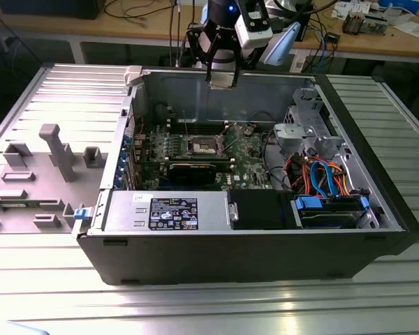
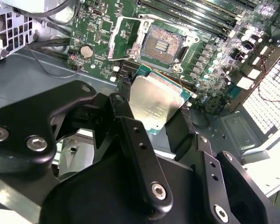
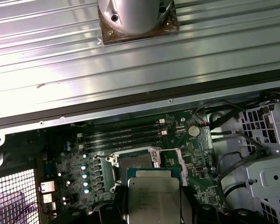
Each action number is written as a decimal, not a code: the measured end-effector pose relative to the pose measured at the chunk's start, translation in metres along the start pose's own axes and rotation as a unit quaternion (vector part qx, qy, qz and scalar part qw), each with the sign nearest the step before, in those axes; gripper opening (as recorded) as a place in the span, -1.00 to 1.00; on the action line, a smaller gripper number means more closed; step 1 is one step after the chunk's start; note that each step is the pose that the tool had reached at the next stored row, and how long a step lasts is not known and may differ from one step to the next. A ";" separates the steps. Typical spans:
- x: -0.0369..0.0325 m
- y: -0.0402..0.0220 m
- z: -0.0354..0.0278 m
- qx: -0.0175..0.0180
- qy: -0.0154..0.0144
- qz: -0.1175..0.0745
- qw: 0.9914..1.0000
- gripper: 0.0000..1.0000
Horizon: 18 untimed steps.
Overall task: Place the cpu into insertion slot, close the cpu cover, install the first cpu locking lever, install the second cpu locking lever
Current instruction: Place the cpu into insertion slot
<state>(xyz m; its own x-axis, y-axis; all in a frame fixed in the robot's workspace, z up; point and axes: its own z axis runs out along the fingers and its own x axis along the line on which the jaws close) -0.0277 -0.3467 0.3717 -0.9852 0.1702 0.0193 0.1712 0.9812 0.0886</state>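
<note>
Presently held: the cpu (image 2: 154, 105), dull metal top facing the camera in both wrist views, green edge showing.
Claw: the gripper (image 2: 151, 112) is clamped on the cpu, one black finger (image 2: 119, 105) pressed to each of two opposite edges.
Cpu position: in the air, well above the insertion slot (image 2: 161, 44), touching nothing but the fingers.
Exterior view: gripper and cpu hang high over the far wall of the computer case (image 1: 265, 258), well apart from the insertion slot on the board below.
Insertion slot: bare, dark pin field exposed.
Cpu cover: the cpu cover (image 2: 114, 39) stands swung open and tilted along one side of the insertion slot.
Memory slots: the memory slots (image 2: 196, 14), long and black, run just beside the insertion slot.
Case: open-sided, lying on the ribbed metal table (image 1: 195, 307).
</note>
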 end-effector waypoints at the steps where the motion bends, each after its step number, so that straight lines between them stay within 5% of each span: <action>1: 0.0000 0.0000 0.0000 0.000 0.000 0.000 1.000 0.09; 7: 0.0000 0.0000 0.0001 0.000 -0.001 0.015 1.000 0.09; 18: 0.0000 0.0000 0.0001 0.000 -0.001 0.016 1.000 0.09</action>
<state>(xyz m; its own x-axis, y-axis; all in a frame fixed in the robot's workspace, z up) -0.0276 -0.3467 0.3716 -0.9794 0.2010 0.0193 0.2020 0.9754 0.0886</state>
